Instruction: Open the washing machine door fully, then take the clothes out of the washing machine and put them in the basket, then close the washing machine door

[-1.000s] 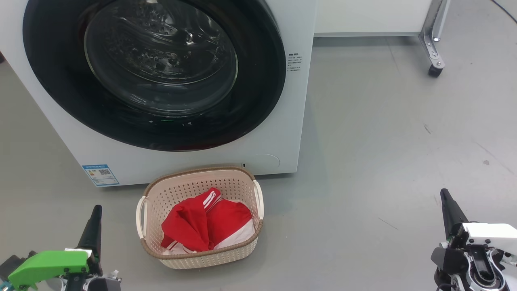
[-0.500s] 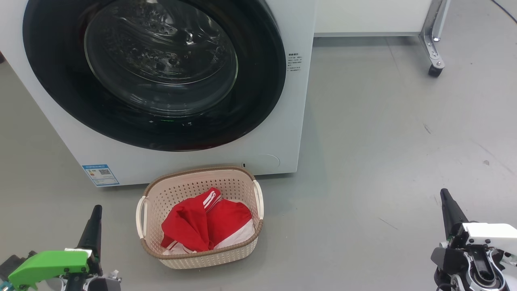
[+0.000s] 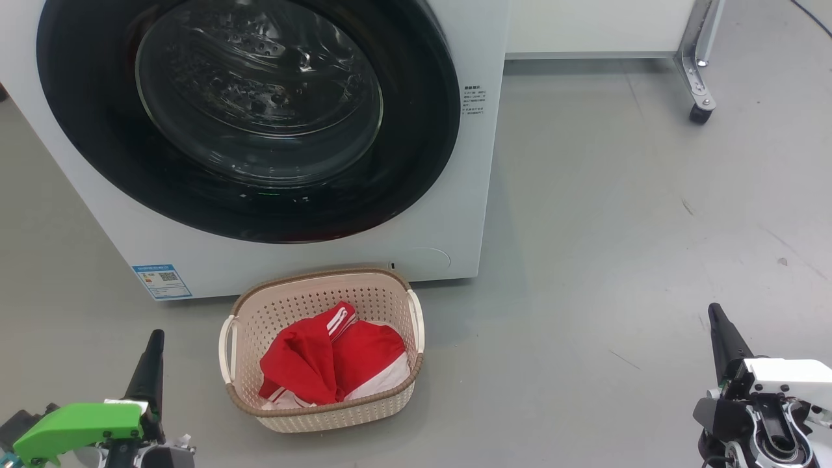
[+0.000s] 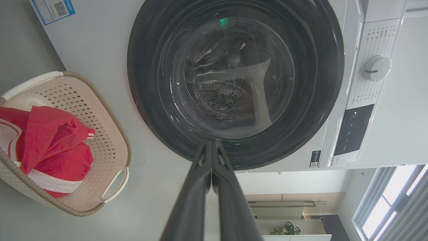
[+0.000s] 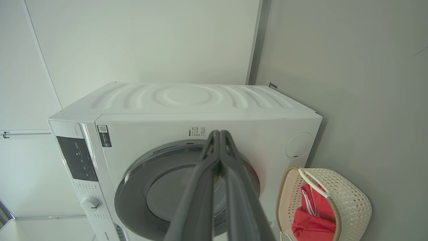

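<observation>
Nothing has shifted over the last second: left hand shut and empty, washing machine door closed, red clothes lying in the basket before the washing machine, right hand shut and empty, so the task looks complete.

A silver metal leg stands on the grey floor, with a small black caster wheel at its foot. A white unit joins the leg on its left. A black cable lies beyond the leg, and a dark mark lies nearer than it.
</observation>
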Motion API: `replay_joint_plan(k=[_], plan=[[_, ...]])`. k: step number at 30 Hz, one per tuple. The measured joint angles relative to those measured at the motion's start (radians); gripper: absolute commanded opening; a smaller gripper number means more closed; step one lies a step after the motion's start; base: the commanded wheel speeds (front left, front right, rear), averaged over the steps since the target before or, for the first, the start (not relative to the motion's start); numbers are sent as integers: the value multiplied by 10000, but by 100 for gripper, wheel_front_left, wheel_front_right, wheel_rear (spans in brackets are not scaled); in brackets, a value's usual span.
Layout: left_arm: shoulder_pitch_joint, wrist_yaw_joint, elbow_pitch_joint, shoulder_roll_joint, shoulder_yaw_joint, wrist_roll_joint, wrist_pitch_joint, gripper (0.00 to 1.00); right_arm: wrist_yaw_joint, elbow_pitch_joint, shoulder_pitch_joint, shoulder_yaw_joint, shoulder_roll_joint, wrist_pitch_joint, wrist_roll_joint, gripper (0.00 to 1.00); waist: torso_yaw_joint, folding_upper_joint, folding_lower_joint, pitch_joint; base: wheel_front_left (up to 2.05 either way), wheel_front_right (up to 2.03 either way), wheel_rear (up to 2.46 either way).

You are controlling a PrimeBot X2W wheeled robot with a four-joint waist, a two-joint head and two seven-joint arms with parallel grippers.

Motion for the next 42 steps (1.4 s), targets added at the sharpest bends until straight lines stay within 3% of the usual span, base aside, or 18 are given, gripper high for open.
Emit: replay_joint_plan(k=[42], plan=[[0, 0, -8, 0, -4, 0, -10, 0, 0, -6, -1, -10, 10, 0, 0, 0, 0, 0, 0, 0, 0, 0, 0]])
